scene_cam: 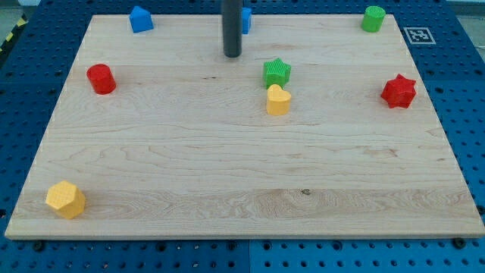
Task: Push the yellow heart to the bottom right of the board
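Observation:
The yellow heart (278, 99) lies a little right of the board's middle, in the upper half. The green star (276, 72) sits just above it, touching or nearly touching it. My tip (232, 54) is the lower end of a dark rod that comes down from the view's top. It stands up and to the left of the yellow heart, apart from it, and left of the green star.
The wooden board (227, 189) lies on a blue pegboard table. A blue block (140, 19) is at top left; another blue block (245, 19) is partly hidden behind the rod. A red cylinder (101, 79) is at left, a yellow hexagon (66, 199) at bottom left, a green cylinder (373, 18) at top right, a red star (398, 92) at right.

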Motion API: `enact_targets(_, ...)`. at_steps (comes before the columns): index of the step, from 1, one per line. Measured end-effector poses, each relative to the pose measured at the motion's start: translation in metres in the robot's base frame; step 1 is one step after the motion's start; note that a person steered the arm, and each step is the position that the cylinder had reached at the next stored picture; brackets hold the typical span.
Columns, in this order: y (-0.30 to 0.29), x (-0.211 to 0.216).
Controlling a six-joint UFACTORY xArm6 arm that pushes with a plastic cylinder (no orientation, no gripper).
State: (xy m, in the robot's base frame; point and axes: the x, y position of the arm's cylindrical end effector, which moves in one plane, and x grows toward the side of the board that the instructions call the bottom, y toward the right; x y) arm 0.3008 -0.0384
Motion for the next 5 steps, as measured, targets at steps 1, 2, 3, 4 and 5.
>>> enact_targets(1, -0.010, 0.026)
enact_targets(2, 0.014, 0.065)
enact_targets(3, 0.081, 0.078)
enact_targets(4, 0.113, 0.102)
enact_targets(5, 0.113, 0.107)
